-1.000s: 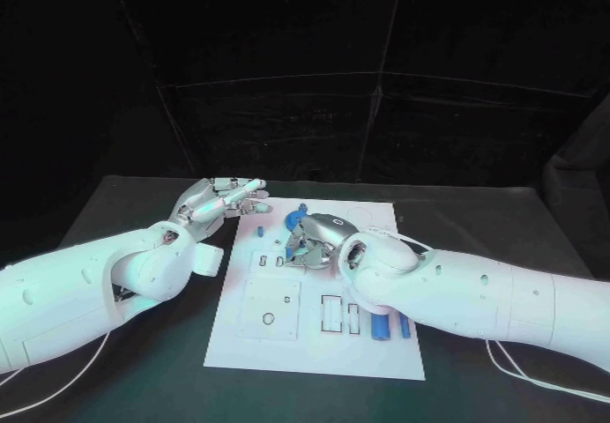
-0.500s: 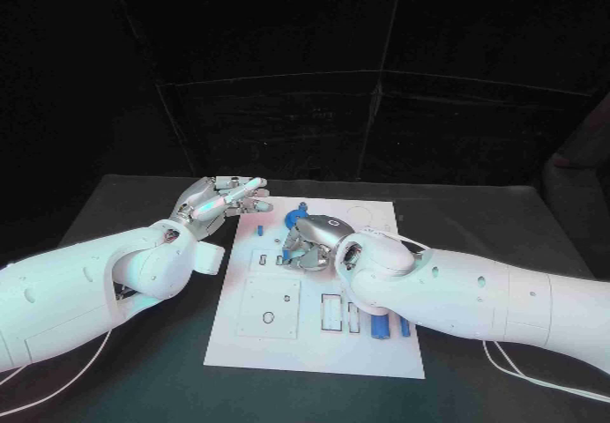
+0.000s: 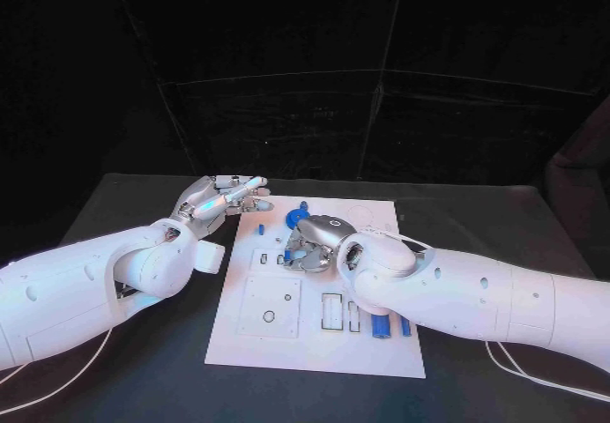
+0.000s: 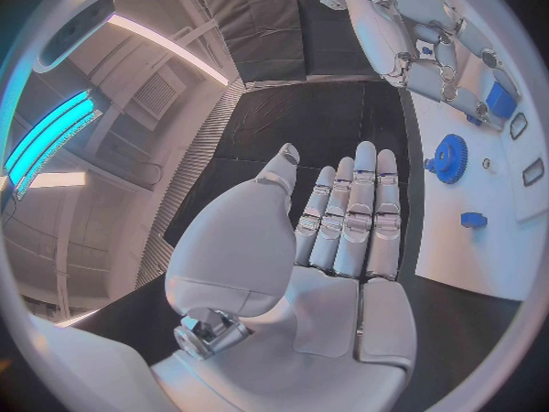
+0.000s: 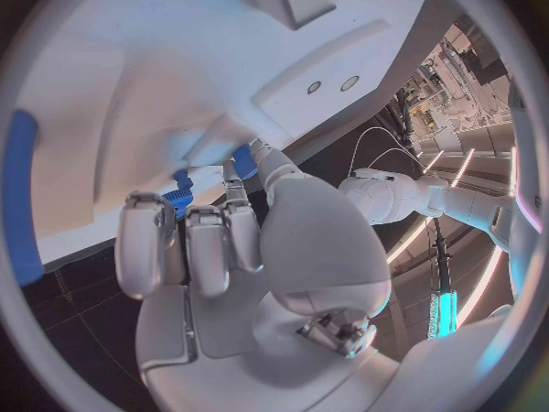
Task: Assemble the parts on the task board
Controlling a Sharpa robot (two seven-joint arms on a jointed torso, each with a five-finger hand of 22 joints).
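The white task board (image 3: 368, 216) lies mid-table. My right hand (image 3: 318, 238) is curled low over the board's middle, pinching a small blue part (image 3: 291, 256) in its fingertips; the left wrist view shows the same hand (image 4: 429, 37) and part (image 4: 500, 101). Just beyond the hand a blue gear (image 3: 300, 213) (image 4: 448, 158) sits on the board. A small blue peg (image 3: 261, 230) (image 4: 474, 220) stands near the left edge. My left hand (image 3: 224, 197) (image 4: 343, 220) hovers at the board's far left corner, fingers straight and apart, holding nothing.
On the near half of the board are a square recess with a hole (image 3: 270, 308) and narrow slots (image 3: 333, 313). Two blue cylinders (image 3: 385, 328) lie beside the slots, partly under my right forearm. Black table (image 3: 140, 379) surrounds the board.
My right hand has shifted slightly over the board with the blue part, uncovering more of the gear. The left hand has stayed where it was.
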